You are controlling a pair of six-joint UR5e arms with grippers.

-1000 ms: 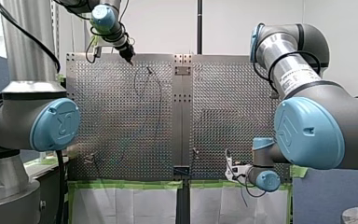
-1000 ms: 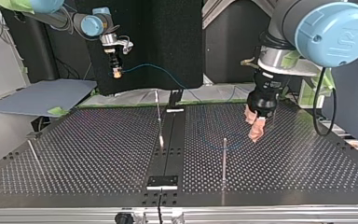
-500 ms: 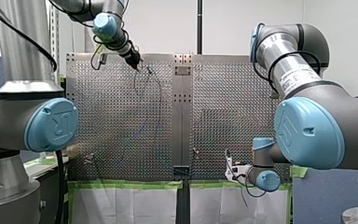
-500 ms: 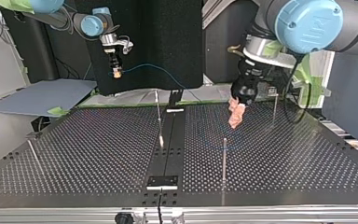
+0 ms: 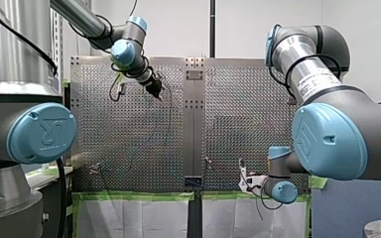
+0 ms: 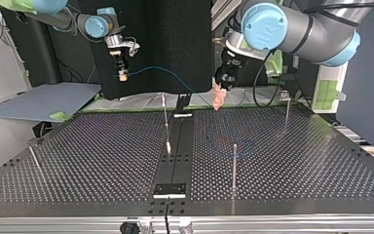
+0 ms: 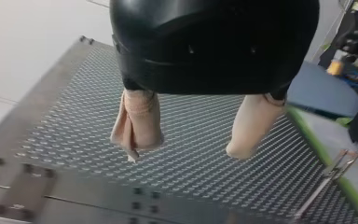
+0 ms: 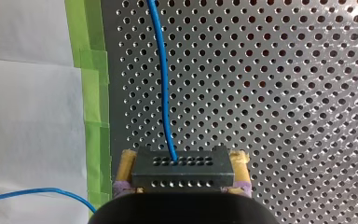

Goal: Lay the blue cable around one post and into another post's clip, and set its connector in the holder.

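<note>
Lifted off the perforated metal surface (image 6: 297,161), my left gripper (image 6: 218,101) has swung toward the arms' edge near the middle seam. Its beige-padded fingers (image 7: 137,123) stand apart, holding nothing. My right gripper (image 8: 182,158) is clamped on the dark perforated connector block (image 8: 182,169) by the green-taped edge, with the thin blue cable (image 8: 164,84) running out over the surface.

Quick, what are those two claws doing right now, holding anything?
Left gripper: open, holding nothing.
Right gripper: shut on the black connector of the blue cable.
</note>
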